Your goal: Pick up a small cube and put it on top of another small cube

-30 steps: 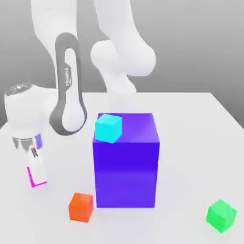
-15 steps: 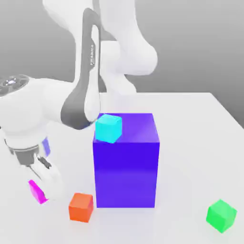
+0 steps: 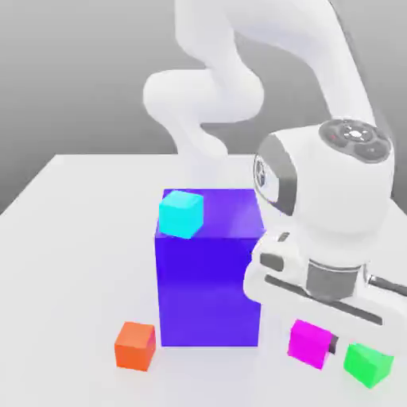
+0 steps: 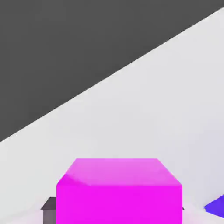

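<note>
The small magenta cube (image 3: pixel 308 343) is clamped in my gripper (image 3: pixel 316 337), which is shut on it below the white hand. It hangs low over the table, just to the exterior view's left of the small green cube (image 3: pixel 368 363) and apart from it. The green cube rests on the table near the front right corner. In the hand view the magenta cube (image 4: pixel 119 192) sits between the dark fingertips (image 4: pixel 49 206), with the white table behind it.
A big blue-purple block (image 3: pixel 211 278) stands mid-table, close to the hand on the exterior view's left, with a cyan cube (image 3: pixel 181 213) on its top. An orange cube (image 3: pixel 134 345) lies by its front left corner. The white table (image 3: pixel 71 230) stretches to the left.
The arm has swung from the exterior view's left side of the big block over to its right side, carrying the magenta cube to a spot next to the green cube.
</note>
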`<action>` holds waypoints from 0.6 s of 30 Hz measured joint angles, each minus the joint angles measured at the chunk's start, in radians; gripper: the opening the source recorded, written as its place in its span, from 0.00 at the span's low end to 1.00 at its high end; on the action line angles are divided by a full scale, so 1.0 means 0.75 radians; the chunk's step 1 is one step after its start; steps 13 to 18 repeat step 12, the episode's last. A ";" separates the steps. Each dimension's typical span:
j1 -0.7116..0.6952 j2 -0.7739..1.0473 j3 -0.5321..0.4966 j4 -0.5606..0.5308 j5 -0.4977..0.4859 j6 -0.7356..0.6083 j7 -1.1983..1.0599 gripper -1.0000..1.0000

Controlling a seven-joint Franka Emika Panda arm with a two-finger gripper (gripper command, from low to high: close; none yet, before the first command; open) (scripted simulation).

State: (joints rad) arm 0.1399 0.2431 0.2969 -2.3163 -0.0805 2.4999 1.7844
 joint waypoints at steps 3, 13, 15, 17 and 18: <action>0.076 -0.054 0.030 -0.072 -0.026 0.065 0.148 0.00; 0.162 0.136 -0.055 -0.089 -0.167 0.283 0.289 1.00; 0.162 0.136 -0.055 -0.089 -0.167 0.283 0.289 1.00; 0.162 0.136 -0.055 -0.089 -0.167 0.283 0.289 1.00; 0.162 0.136 -0.055 -0.089 -0.167 0.283 0.289 1.00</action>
